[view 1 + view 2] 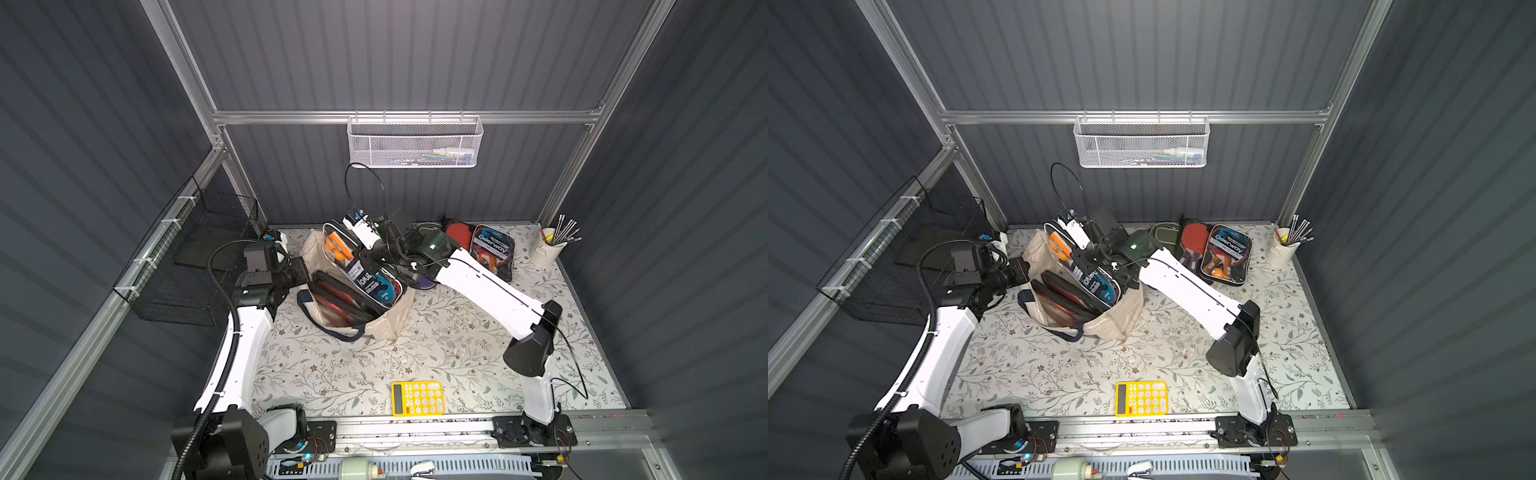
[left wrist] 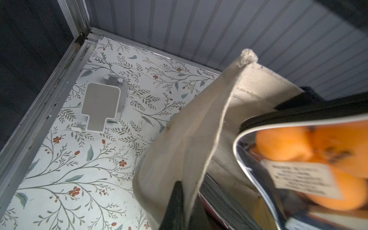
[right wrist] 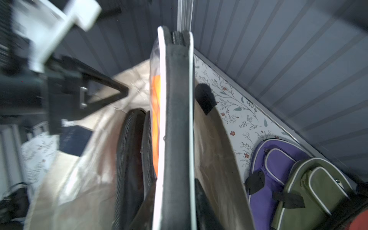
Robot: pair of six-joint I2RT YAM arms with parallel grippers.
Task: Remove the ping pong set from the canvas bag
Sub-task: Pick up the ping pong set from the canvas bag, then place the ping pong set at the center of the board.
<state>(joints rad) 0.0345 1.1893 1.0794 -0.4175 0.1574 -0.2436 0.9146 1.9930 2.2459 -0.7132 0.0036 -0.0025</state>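
The cream canvas bag (image 1: pixel 390 326) (image 1: pixel 1119 322) stands open mid-table, its navy handles hanging down. A ping pong set (image 1: pixel 368 272) (image 1: pixel 1090 272), a clear-fronted zip case with orange balls and a blue label, sticks up slanted out of the bag's mouth. My right gripper (image 1: pixel 372 253) (image 3: pixel 175 209) is shut on the set's black zipped edge (image 3: pixel 177 119). At the bag's left rim, my left gripper (image 1: pixel 305 268) (image 2: pixel 183 199) is shut on the cloth (image 2: pixel 189 129). More dark zip cases (image 1: pixel 340 301) lie inside the bag.
Behind the right arm lie a Deerway paddle set (image 1: pixel 492 253), a purple case (image 3: pixel 274 169) and a green case (image 3: pixel 314 189). A cup of pens (image 1: pixel 548 245) stands back right, a yellow calculator (image 1: pixel 417 398) in front. A black wire basket (image 1: pixel 187 266) hangs left, a white mesh basket (image 1: pixel 415 143) on the back wall.
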